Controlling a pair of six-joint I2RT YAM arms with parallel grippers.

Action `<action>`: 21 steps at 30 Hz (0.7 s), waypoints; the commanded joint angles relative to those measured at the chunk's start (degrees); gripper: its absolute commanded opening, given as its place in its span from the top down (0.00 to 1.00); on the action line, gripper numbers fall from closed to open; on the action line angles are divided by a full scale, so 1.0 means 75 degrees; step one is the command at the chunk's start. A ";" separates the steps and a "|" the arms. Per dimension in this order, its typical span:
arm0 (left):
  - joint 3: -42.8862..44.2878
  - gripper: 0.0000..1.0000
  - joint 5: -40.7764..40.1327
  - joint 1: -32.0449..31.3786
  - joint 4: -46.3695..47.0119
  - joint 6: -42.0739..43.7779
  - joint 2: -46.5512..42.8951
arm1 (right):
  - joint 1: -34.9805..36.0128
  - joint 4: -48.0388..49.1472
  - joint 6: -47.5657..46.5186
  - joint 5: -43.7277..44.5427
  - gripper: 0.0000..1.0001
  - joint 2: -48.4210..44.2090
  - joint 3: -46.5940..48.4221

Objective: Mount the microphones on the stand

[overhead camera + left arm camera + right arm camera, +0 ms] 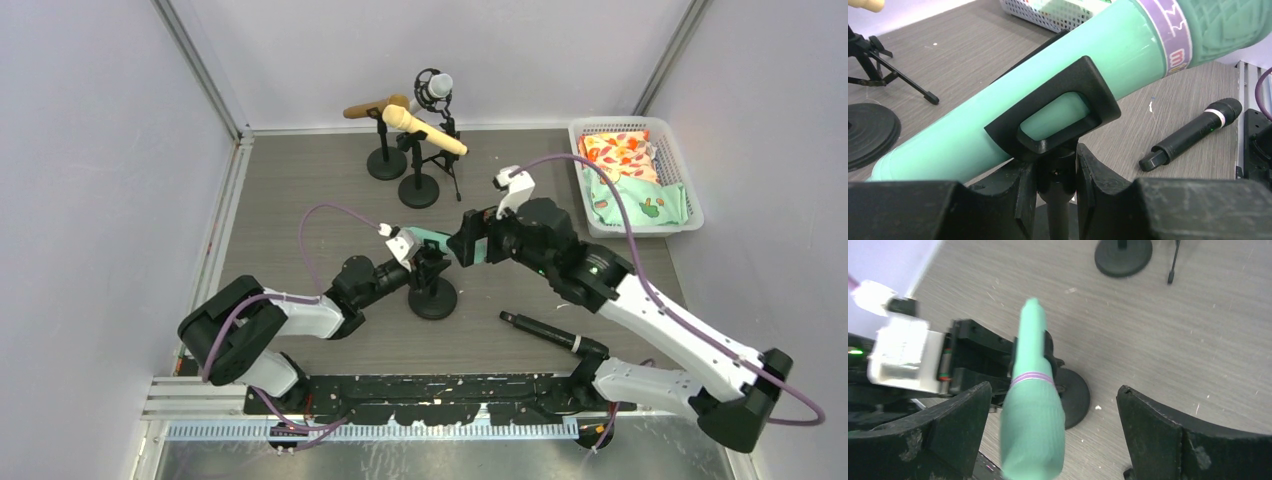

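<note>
A teal green microphone (437, 240) (998, 105) (1032, 410) rests tilted in the black clip (1083, 80) of a round-based stand (433, 298) at mid-table. My left gripper (420, 264) (1057, 170) is shut on the stand's neck just under the clip. Around the microphone's head my right gripper (470, 245) (1053, 390) stands open, its fingers (1148, 425) well apart from it. A black microphone (540, 331) (1193, 132) lies flat on the table near the right arm. At the back, gold (372, 107), cream-yellow (425, 130) and white (437, 88) microphones sit on stands.
The back stands have round bases (386, 163) (418, 190) and one tripod (452, 170). A white basket (692, 200) holding patterned cloths stands at the right back. Walls close in the table on the left, back and right.
</note>
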 commanded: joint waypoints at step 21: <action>0.1790 1.00 -0.0091 0.3806 0.2144 0.0269 0.1604 | -0.0030 0.1974 -0.0535 0.0342 0.00 -0.3015 -0.1610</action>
